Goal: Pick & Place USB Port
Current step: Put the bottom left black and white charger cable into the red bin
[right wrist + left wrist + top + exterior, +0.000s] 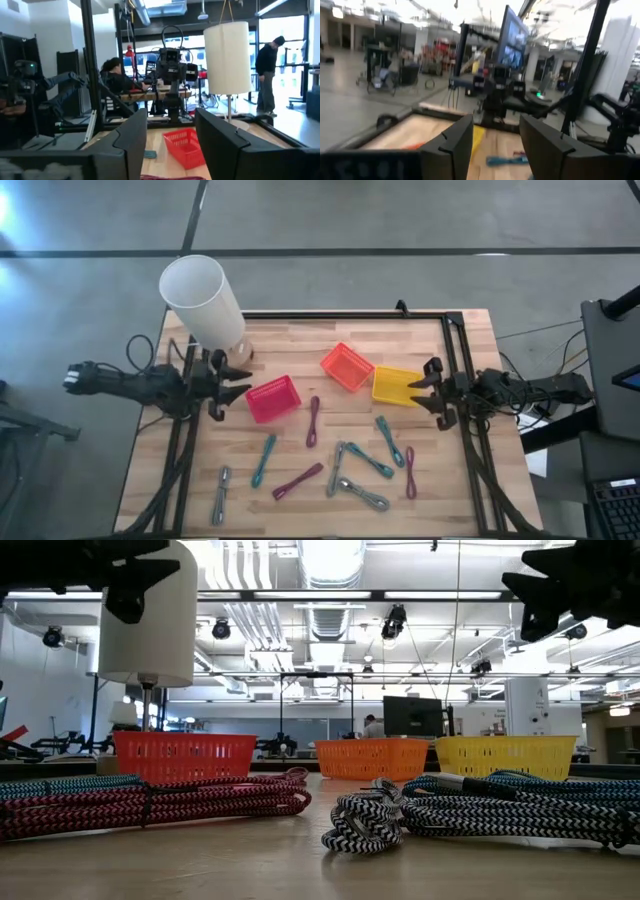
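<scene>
high view shows the wooden worktop (300, 500) with both arms parked at its side edges, a sensible waiting spot that leaves the middle free. behind the left jaws stands a white lamp (203, 300), close beside them, probably there to light the scene. the left jaws are spread apart and hold nothing; the left wrist view shows a clear gap between the dark fingers (451, 145). the right jaws (425, 392) are likewise released and empty, well apart from the left ones.

three baskets sit in a loose row between the jaws: the pink basket (272, 399) just ahead of the left jaws, the orange basket (346, 366) midway, and the yellow basket (396, 385) almost touching the right jaws. one colour each suggests sorting bins, set within easy reach of either arm.

the task's things, bundled usb cables (357, 465), lie scattered on the worktop, none between or touching either set of jaws. they come in maroon, teal and grey, perhaps matched to bins, though that is a guess. no pick has begun.

the cable plugs are too small to make out, the low view cuts off both arms to dark shapes, and basket contents are hidden by their walls there.
</scene>
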Controlling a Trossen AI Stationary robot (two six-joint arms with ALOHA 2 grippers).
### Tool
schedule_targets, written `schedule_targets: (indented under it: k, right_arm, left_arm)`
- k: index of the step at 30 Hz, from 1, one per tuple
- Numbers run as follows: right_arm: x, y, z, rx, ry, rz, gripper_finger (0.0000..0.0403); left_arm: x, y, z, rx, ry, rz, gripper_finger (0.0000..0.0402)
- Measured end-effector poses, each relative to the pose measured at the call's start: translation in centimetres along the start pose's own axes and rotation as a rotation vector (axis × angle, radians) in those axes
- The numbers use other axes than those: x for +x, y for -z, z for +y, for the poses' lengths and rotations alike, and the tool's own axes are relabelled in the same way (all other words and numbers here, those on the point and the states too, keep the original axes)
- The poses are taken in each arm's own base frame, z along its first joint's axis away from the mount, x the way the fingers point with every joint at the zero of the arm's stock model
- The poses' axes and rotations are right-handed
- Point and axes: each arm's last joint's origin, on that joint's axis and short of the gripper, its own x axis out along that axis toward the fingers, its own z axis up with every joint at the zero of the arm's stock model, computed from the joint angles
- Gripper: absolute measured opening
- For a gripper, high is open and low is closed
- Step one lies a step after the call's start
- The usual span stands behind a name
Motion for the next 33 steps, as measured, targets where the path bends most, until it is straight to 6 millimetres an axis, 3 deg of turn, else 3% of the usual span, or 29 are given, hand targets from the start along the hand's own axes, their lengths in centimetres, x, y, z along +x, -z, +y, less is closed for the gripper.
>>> schedule_targets:
  k: [6, 11, 16, 22, 27, 33]
  right_arm:
    - [0.7, -0.4, 0.1, 0.003, -0.006, -0.056, 0.0185]
    - [1.8, -0.8, 0.1, 0.002, 0.0, 0.003, 0.0187]
    - [3.7, -1.7, 0.3, -0.003, 0.009, 0.082, 0.0187]
    - [6.3, -2.7, 0.5, -0.124, 0.008, 0.155, 0.0187]
    - [8.6, -4.1, 0.7, -0.246, 0.0, 0.177, 0.0187]
    - [11.3, -5.9, 0.4, -0.222, 0.109, 0.297, 0.0187]
  left_arm:
    - [2.0, 0.1, -0.5, 0.003, -0.031, 0.094, 0.0168]
    - [3.8, -0.7, -1.1, 0.038, -0.038, 0.164, 0.0168]
    - [5.6, -2.3, -1.9, 0.074, -0.059, 0.3, 0.0168]
    - [7.3, -4.3, -3.0, 0.075, -0.072, 0.471, 0.0168]
    - [8.0, -5.0, -5.0, -0.013, -0.036, 0.643, 0.0167]
    - [8.7, -4.0, -8.7, -0.131, 0.007, 0.791, 0.0167]
